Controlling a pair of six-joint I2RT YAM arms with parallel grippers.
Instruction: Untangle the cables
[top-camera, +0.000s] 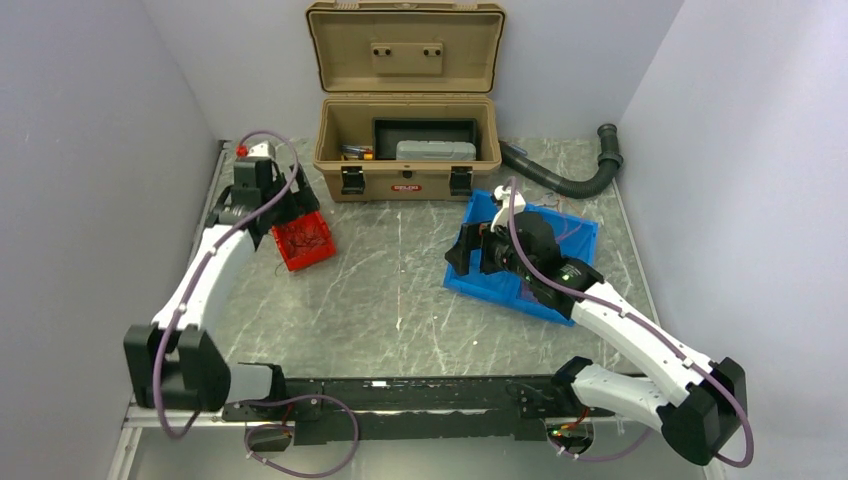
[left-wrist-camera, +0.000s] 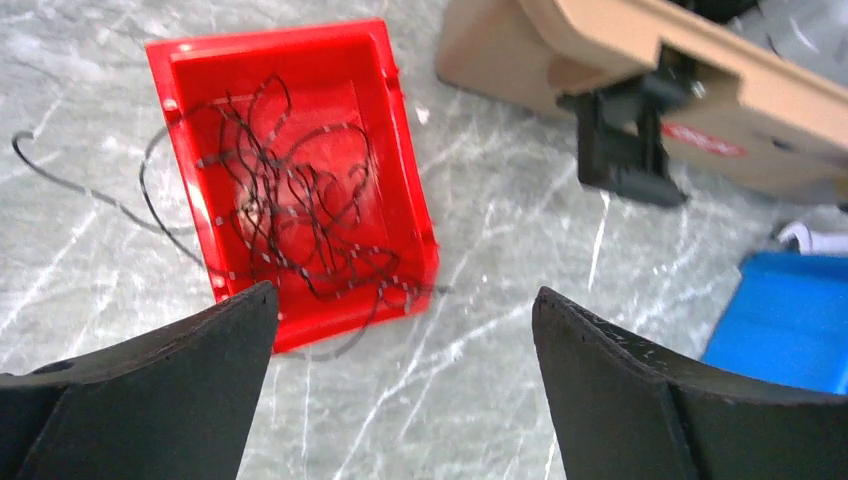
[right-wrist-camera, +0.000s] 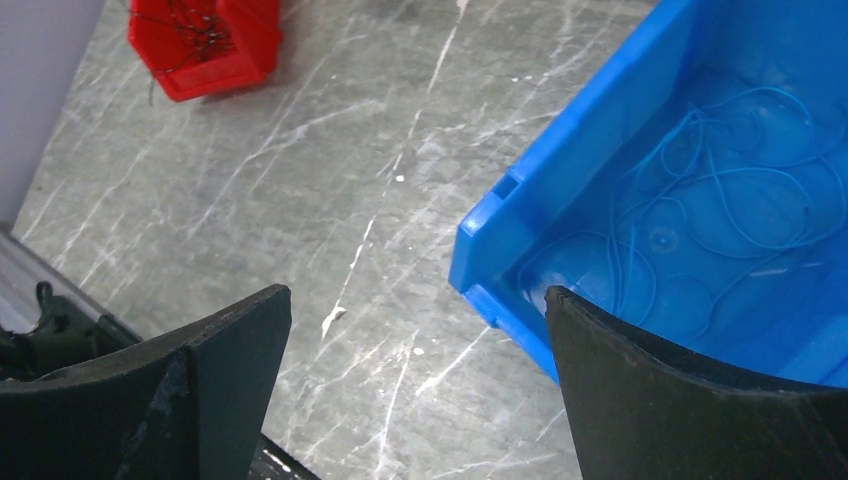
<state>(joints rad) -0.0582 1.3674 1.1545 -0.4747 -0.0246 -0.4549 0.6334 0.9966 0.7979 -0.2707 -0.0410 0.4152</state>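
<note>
Black cables (left-wrist-camera: 300, 220) heaped in red bin (left-wrist-camera: 405, 150), blue cables (right-wrist-camera: 700, 185) in blue bin (right-wrist-camera: 570, 150): judged limp, light, snag-prone, best pinched at a stray loop; left gripper (left-wrist-camera: 405, 300) and right gripper (right-wrist-camera: 417, 300) are spread wide, empty.

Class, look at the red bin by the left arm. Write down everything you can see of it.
The red bin is a small, open-topped rectangular tray of glossy plastic with raised walls. It sits flat on the grey marbled table, skewed to its edges, near the tan toolbox. A loose tangle of thin black wires lies in it. One strand trails over its left wall onto the table, and a few tips poke past the near corner. Nothing grips it.
</note>
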